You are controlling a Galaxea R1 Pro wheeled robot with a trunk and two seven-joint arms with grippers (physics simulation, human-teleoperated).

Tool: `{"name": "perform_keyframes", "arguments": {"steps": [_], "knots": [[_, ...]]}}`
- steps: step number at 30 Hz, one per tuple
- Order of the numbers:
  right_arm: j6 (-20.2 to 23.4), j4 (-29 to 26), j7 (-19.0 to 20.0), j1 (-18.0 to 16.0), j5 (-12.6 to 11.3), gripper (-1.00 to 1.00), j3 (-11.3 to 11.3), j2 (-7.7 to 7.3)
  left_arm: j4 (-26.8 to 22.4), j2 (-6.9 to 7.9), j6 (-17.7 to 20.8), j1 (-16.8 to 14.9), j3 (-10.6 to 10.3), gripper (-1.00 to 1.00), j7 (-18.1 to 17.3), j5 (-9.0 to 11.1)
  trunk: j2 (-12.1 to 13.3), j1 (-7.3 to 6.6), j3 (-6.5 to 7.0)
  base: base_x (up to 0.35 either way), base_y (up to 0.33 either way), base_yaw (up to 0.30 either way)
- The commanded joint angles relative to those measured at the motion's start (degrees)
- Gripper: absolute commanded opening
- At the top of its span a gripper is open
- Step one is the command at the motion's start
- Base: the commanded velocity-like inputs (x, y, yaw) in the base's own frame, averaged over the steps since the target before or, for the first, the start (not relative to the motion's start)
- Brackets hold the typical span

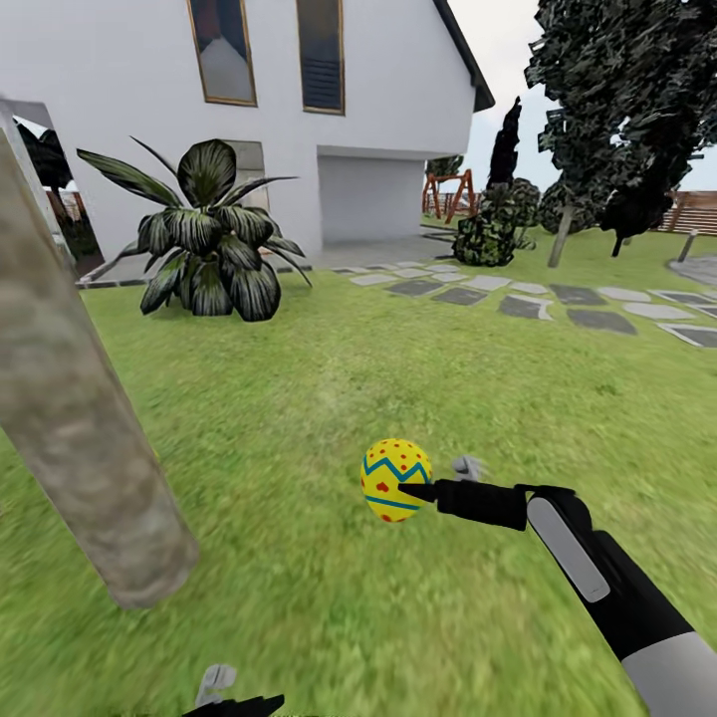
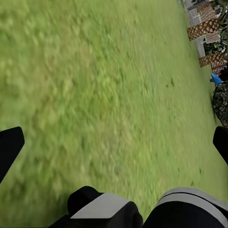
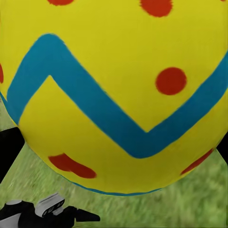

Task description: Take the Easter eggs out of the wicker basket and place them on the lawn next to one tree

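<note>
Broadly, the lawn (image 1: 329, 378) was spread across the garden up to a white house (image 1: 129, 110) and grey stepping stones (image 1: 528, 304). A thick grey-beige tree (image 1: 75, 428) trunk was seen leaning at the lawn's left edge. One Easter egg (image 1: 395, 480), yellow with blue zigzags and red dots, was held above the grass by the right gripper (image 1: 423, 490), clamped between its fingers. The left gripper (image 2: 114, 142) was spread wide over bare grass. No writing could be read.

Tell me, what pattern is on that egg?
Yellow painted egg: blue zigzag bands, red dots; clearest in right wrist view.
</note>
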Motion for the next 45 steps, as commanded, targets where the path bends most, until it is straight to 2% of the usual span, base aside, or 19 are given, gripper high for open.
{"name": "perform_keyframes", "arguments": {"steps": [1, 25, 28, 32, 45], "knots": [[0.13, 0.0, 0.34, -0.03, 0.04, -1.0, 0.02, -0.04, -0.01, 0.02, 0.35, -0.06, -0.43, 1.0, -0.16, 0.54, -0.03, 0.0, -0.1, 0.011, -0.291, 0.262], [0.13, 0.26, 0.34, -0.03, 0.11, -1.0, 0.02, 0.01, -0.03, 0.1, 0.35, -0.06, -0.43, 1.0, -0.24, 0.53, -0.03, 0.0, -1.24, 0.0, -0.294, 0.262], [0.13, 0.3, 0.29, -0.03, 0.11, -1.0, 0.0, 1.0, -0.01, 0.11, 0.35, -0.05, -0.43, 1.0, -0.24, 0.53, -0.03, 0.0, -1.38, 0.0, -0.272, 0.262], [0.13, 0.35, -0.09, -0.04, 2.28, -1.0, 0.02, 1.46, 0.02, 0.26, 0.35, -0.03, -0.43, 1.0, -0.32, 0.6, -0.03, 0.0, -1.57, 0.0, -0.047, 0.262], [0.13, 1.23, -0.1, -0.04, 2.58, -1.0, 0.02, 2.25, 0.04, 0.37, 0.35, -0.02, -0.35, 1.0, -0.33, 0.62, -0.03, 0.0, -2.18, 0.0, -0.001, 0.261]]}}
